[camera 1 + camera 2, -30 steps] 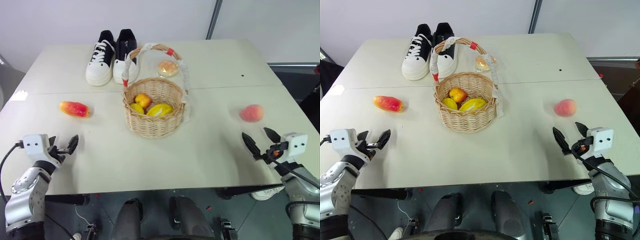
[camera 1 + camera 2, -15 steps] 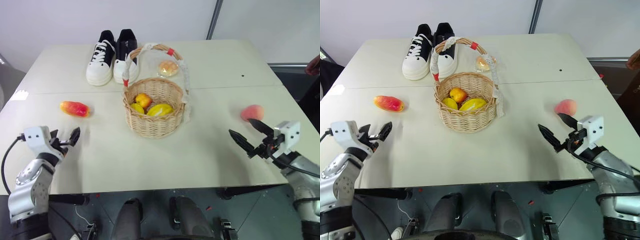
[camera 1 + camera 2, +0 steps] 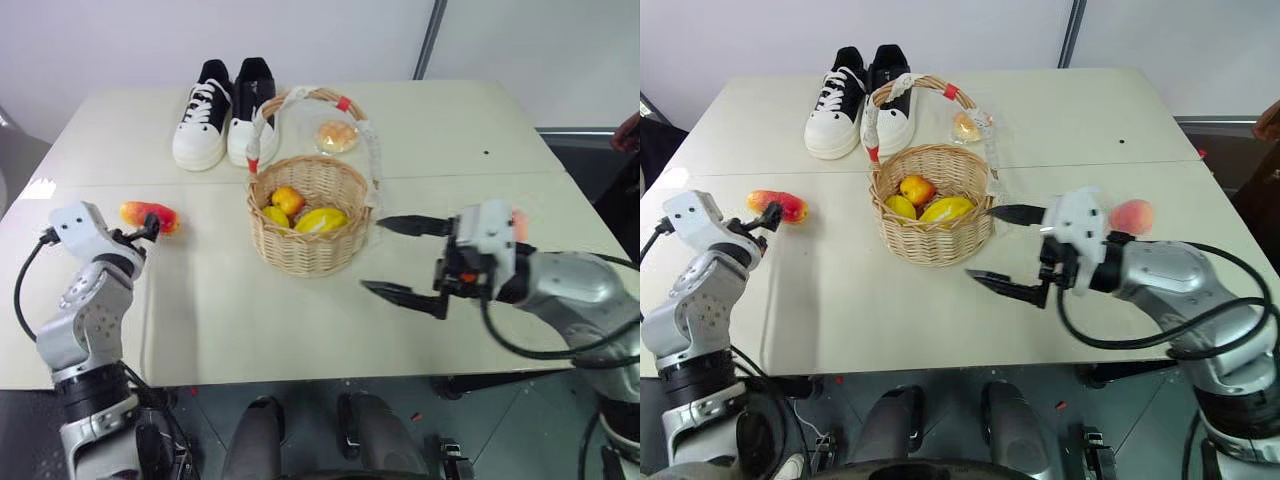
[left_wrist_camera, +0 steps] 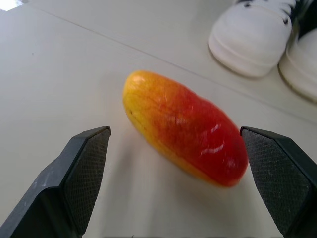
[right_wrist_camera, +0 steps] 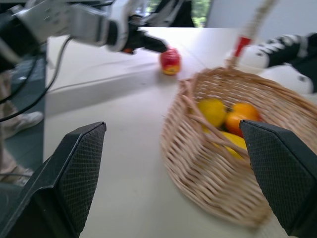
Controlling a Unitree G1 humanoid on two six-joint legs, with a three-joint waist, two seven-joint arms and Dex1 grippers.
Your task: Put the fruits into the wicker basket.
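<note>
The right gripper was held level above the table, pointing across toward the robot's left, its two black fingers spread wide and empty, one fingertip just beside the wicker basket. The right forearm stood in front of the peach, so that from the left eye little more than a pink sliver of that fruit showed past the wrist. The left gripper pointed forward, close to level, jaws released and bracketing the near end of the elongated red-and-yellow fruit without apparent contact. That fruit lay on the table, left of the basket. In the basket rested an orange fruit and yellow fruits. Beyond the basket's arched handle, a wrapped bun was plain to see. A pair of shoes stood farthest, toes toward the robot.
</note>
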